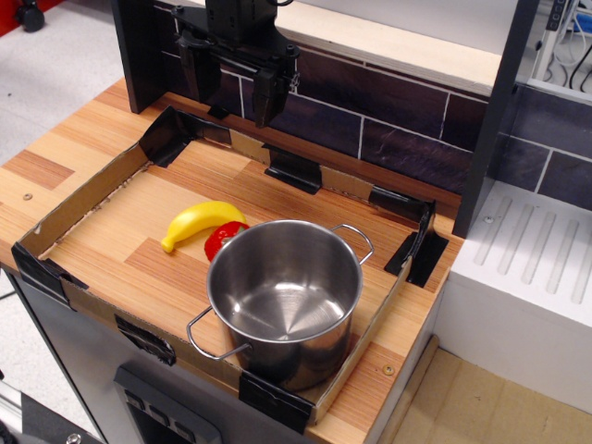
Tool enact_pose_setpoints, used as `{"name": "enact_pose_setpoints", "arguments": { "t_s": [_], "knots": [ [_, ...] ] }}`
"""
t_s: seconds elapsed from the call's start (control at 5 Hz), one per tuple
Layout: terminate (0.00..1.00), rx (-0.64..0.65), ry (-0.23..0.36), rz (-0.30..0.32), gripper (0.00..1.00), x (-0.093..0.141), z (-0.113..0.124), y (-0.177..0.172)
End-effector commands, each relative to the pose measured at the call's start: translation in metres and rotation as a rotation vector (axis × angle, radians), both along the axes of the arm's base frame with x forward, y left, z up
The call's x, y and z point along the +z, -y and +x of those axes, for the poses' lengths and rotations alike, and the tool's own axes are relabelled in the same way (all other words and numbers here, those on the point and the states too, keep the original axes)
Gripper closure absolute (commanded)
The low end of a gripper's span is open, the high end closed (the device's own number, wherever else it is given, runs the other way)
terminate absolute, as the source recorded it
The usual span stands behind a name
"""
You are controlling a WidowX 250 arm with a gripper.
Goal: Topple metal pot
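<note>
The metal pot (pixel 282 305) stands upright and empty at the front right of the wooden board, its two wire loop handles pointing front left and back right. My black gripper (pixel 232 91) hangs high at the back, above the board's far edge and well apart from the pot. Its two fingers (pixel 267 97) are spread wide with nothing between them.
A yellow banana (pixel 198 223) lies left of the pot, with a red item (pixel 220 239) partly hidden behind the pot's rim. A low cardboard border (pixel 88 190) with black tape rings the board. A dark tiled wall (pixel 398 120) stands behind. A white drainer (pixel 532 259) sits to the right.
</note>
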State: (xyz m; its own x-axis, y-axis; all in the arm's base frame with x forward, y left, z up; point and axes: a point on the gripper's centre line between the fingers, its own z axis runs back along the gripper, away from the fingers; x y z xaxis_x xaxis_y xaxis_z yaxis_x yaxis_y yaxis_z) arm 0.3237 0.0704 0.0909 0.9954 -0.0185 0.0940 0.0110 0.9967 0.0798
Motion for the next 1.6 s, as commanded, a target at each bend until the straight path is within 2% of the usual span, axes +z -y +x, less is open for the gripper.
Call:
{"name": "enact_pose_setpoints", "arguments": {
  "t_s": [0.0,0.2,0.4,0.6,0.8,1.0,1.2,1.4],
  "knots": [
    [0.0,0.0,0.0,0.0,0.0,0.0,0.0,0.0],
    [0.0,-0.046,0.06,0.024,0.0,0.016,-0.005,0.016],
    [0.0,-0.123,0.201,0.06,0.0,0.04,-0.013,0.042],
    [0.0,-0.158,0.21,0.013,0.0,0.058,-0.018,0.069],
    [0.0,-0.213,0.217,0.081,0.0,0.068,-0.032,0.109],
    [0.0,-0.279,0.292,0.233,0.0,0.065,-0.051,0.145],
    [0.0,-0.316,0.311,0.322,0.0,0.048,-0.06,0.168],
    [0.0,-0.331,0.365,0.427,0.0,0.033,-0.061,0.182]
  ]
}}
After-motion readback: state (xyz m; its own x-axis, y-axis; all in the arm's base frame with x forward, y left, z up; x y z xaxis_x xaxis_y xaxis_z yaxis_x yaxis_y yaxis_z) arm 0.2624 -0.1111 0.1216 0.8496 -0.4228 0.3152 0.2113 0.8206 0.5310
